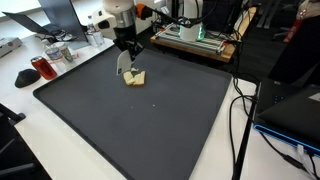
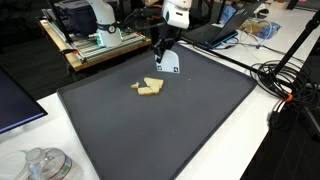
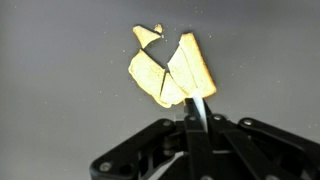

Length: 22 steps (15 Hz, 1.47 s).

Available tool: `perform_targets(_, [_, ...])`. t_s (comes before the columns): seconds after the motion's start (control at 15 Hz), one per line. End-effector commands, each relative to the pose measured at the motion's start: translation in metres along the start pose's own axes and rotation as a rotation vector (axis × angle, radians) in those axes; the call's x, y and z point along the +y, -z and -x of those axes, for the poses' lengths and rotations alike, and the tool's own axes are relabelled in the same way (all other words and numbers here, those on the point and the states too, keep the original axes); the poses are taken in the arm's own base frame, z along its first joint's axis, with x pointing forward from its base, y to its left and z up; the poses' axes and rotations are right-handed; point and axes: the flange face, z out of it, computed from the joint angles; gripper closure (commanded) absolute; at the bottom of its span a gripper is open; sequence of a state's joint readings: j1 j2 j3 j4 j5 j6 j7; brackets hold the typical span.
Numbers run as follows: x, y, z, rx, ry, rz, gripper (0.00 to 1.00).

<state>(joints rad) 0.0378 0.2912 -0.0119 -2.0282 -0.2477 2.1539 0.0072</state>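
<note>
Yellow bread pieces (image 3: 168,72), lengthwise toward end effector (image 3: 197,118)

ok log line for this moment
gripper: shut | nearest: white scraper | surface: mat | contact with yellow pieces: unclear

Wrist view first: mat (image 3: 60,90) washed out to a flat grey, lit from overhead. Reasonably sharp on the yellow pieces (image 3: 170,68) just past the fingers (image 3: 197,112), with a thin dark shadow hugging their edge. White scraper edge-on between the closed fingertips. Murky and out of focus behind them, on the black body of the gripper (image 3: 197,105).

Both exterior views: bright, even room light from above, nothing harsh. Just a faint soft shadow directly under the fingers. Low-res and kinda grainy, so no making out fine detail there. Nearly blown out on the white table (image 2: 40,140), well away from the fingers.
</note>
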Motion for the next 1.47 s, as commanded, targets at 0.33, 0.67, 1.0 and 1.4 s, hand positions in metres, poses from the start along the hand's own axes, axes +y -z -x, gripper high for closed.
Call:
perform_targets(0.33, [-0.066, 0.010, -0.026, 0.021, 0.130, 0.180, 0.99])
perform_targets(0.67, [-0.102, -0.002, -0.027, -0.025, 0.166, 0.269, 0.99])
perform_targets(1.0, [-0.134, -0.019, -0.019, -0.093, 0.180, 0.346, 0.99])
perform_targets(1.4, [-0.157, -0.032, -0.012, -0.132, 0.197, 0.419, 0.99])
